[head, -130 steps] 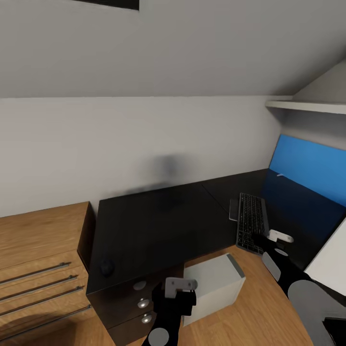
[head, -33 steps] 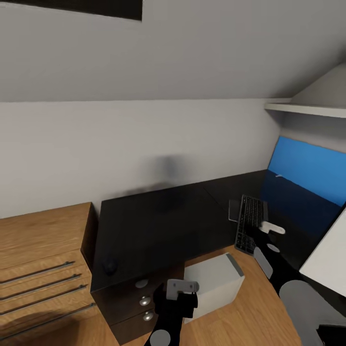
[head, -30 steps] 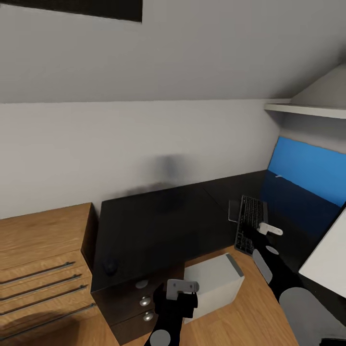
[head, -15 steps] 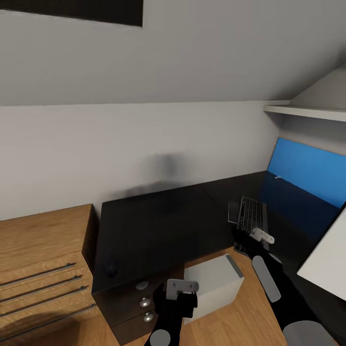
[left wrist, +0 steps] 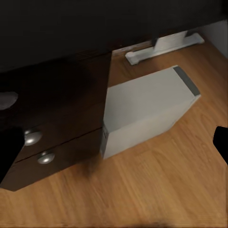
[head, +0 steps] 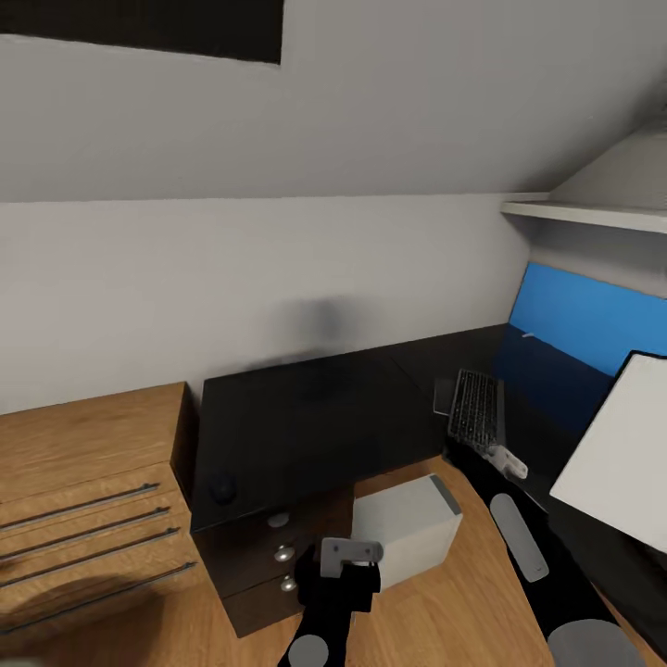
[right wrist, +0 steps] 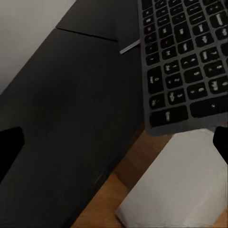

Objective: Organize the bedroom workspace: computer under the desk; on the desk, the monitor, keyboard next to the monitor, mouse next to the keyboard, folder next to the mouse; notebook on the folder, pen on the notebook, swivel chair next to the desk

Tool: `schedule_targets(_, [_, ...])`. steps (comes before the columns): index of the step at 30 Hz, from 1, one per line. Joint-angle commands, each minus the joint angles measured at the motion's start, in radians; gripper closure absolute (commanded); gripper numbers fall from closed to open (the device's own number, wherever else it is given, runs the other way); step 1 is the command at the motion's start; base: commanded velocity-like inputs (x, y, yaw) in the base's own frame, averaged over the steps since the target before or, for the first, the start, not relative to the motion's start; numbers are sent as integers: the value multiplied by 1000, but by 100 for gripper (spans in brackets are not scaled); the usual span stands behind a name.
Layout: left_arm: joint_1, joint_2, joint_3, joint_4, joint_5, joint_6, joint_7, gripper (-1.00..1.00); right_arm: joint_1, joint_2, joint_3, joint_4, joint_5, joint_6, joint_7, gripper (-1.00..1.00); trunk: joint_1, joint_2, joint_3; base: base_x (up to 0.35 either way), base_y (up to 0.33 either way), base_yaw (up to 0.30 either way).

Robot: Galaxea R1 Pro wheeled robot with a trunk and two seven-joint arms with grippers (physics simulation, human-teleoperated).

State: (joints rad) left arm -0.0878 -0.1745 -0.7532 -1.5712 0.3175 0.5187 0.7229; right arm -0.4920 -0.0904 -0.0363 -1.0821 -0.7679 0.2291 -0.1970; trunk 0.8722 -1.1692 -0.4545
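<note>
The black L-shaped desk (head: 315, 417) fills the corner. The keyboard (head: 476, 409) lies on it at the right, and its near end (right wrist: 183, 71) juts past the desk edge. A thin grey slab that may be the notebook (head: 443, 396) lies beside it. The small dark mouse (head: 222, 488) sits near the desk's left front corner. The pale computer (head: 408, 530) stands on the floor in the desk's angle, also visible as the computer (left wrist: 142, 111). The monitor (head: 616, 459) shows its pale back at the right. My right gripper (head: 500, 456) hovers open at the keyboard's near end. My left gripper (head: 347, 556) is open above the floor.
An oak dresser (head: 83, 482) with bar handles adjoins the desk's left side. Dark drawers with silver knobs (head: 283, 553) sit under the desk's left part. A blue wall panel (head: 584, 324) and a white shelf (head: 593, 215) are at the right. Oak floor (left wrist: 156, 190) lies in front of the computer.
The camera has shifted, bringing the monitor's back further into view. My right gripper has drawn back to the keyboard's near end. The left arm has stayed put.
</note>
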Motion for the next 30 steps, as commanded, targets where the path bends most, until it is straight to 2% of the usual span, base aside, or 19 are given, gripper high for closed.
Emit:
schedule_targets(1, [-1, 0, -2, -1, 8, 3, 9, -100, 0, 0, -1, -2, -8, 4, -6, -100, -1, -1, -1, -334, 0, 0])
schedule_targets(20, [-1, 0, -4, -3, 7, 3, 9, -100, 0, 4, -2, 58, -8, -7, -3, -100, -1, -1, -1, -315, 0, 0])
schedule_targets(27, [-1, 0, -48, -6, 7, 3, 11, -100, 0, 5, -4, 83, -10, -8, 13, -100, -1, -1, -1, -78, 0, 0])
schedule_targets(30, [-1, 0, -58, -8, 6, 3, 13, -100, 0, 6, -13, 110, -11, -7, 60, -100, 3, -8, -4, -19, 0, 0])
